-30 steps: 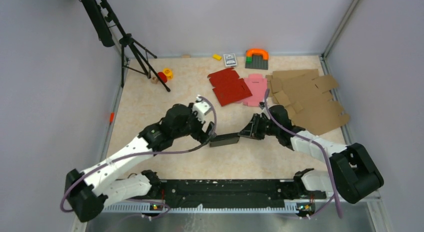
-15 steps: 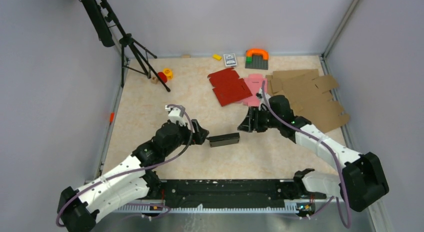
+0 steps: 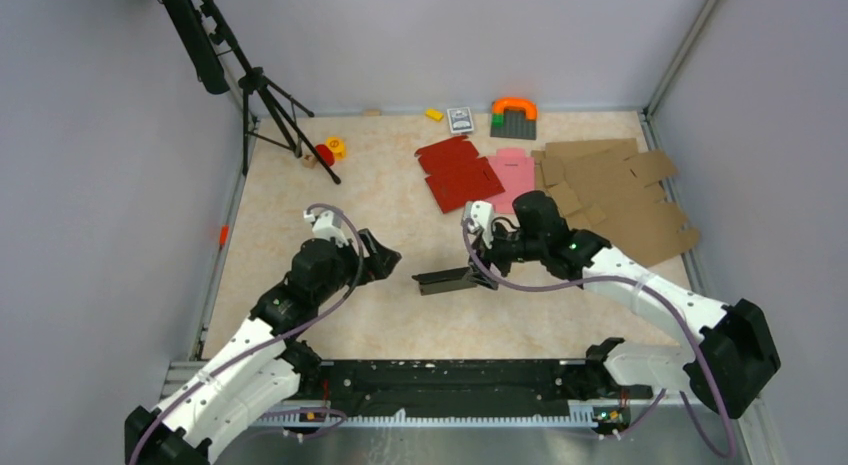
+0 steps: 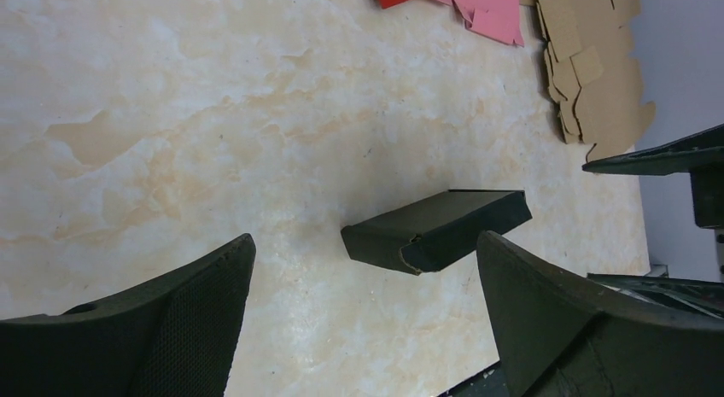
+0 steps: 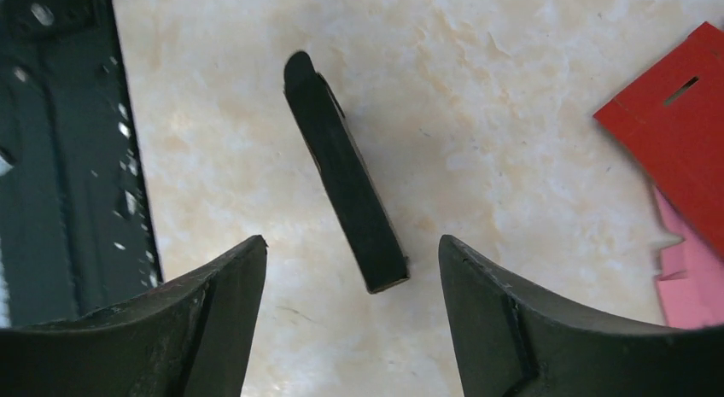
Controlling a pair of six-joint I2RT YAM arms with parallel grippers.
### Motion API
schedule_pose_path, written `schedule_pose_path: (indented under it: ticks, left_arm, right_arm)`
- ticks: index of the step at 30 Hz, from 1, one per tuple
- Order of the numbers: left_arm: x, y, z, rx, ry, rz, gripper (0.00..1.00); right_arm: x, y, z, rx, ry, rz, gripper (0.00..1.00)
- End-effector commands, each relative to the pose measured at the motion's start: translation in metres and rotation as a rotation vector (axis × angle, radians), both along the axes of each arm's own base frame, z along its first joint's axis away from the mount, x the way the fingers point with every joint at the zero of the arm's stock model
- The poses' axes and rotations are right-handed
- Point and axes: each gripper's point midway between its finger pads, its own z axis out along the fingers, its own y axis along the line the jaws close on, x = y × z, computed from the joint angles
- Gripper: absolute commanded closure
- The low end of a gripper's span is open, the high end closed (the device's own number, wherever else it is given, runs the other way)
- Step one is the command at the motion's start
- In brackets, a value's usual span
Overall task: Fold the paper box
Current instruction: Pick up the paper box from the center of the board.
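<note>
Top view: The left arm bends in from the near side. The left gripper (image 3: pixel 385 256) is a little way left of the black folded paper box (image 3: pixel 447 280) and points at it. Its jaws are wide apart and hold nothing. The right arm reaches in from the other side. The right gripper (image 3: pixel 488 255) hangs just above the box's right end. Its jaws are apart too, and nothing is in them. The box lies on a light beige stone-look table top (image 3: pixel 300 195) with grey walls around it. Behind the box lie a flat red cardboard blank (image 3: pixel 458 175), a flat pink cardboard blank (image 3: pixel 512 177) and, further right, brown cardboard sheets (image 3: pixel 620 200). Far behind the box to the left stands a black tripod (image 3: pixel 262 95). The box looks long, thin and dark.

Left wrist view: Two dark fingers (image 4: pixel 162 329) stand far apart, low in the picture. The box lies flat on the table just past them, touching neither one. It is matte black and folded up into a long box with some depth. Its near end has a rough edge.

Right wrist view: Two dark fingers (image 5: pixel 196 329) stand wide apart. The box lies on the table between and past them and touches neither. It looks narrow here, with a rounded tab at its far end.
</note>
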Motion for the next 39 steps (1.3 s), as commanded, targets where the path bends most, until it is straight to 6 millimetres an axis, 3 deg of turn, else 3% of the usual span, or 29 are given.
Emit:
schedule_pose_path:
  ticks: [1, 5, 8, 12, 21, 27, 31, 36, 39]
  left_arm:
    - [-0.011, 0.001, -0.004, -0.012, 0.029, -0.056, 0.02]
    - [-0.015, -0.005, -0.005, -0.03, 0.044, -0.09, 0.02]
    - [-0.017, -0.008, -0.002, -0.04, 0.044, -0.106, 0.04]
    - [-0.018, -0.006, -0.003, -0.019, 0.049, -0.11, 0.04]
    - [-0.016, -0.003, -0.004, 0.02, 0.049, -0.114, 0.03]
    - [-0.015, 0.002, -0.002, 0.009, 0.029, -0.079, 0.02]
    - [-0.017, 0.002, -0.003, 0.007, 0.03, -0.085, 0.02]
    - [-0.019, 0.001, -0.004, 0.007, 0.035, -0.094, 0.02]
    - [-0.019, 0.001, -0.006, 0.012, 0.038, -0.094, 0.02]
  right_arm:
    - [0.016, -0.004, -0.007, -0.12, -0.247, 0.139, 0.3]
    - [0.002, 0.004, -0.016, -0.097, -0.314, 0.25, 0.27]
    - [0.01, 0.007, -0.025, -0.163, -0.36, 0.27, 0.26]
    - [0.01, 0.016, -0.041, -0.204, -0.3, 0.349, 0.27]
    - [0.01, 0.017, -0.097, -0.412, -0.153, 0.454, 0.29]
    - [0.009, 0.007, -0.135, -0.55, -0.066, 0.489, 0.38]
    - [0.015, 0.006, -0.144, -0.576, -0.08, 0.474, 0.4]
    - [0.02, 0.004, -0.153, -0.628, -0.087, 0.459, 0.59]
    - [0.019, 0.006, -0.149, -0.613, -0.096, 0.458, 0.55]
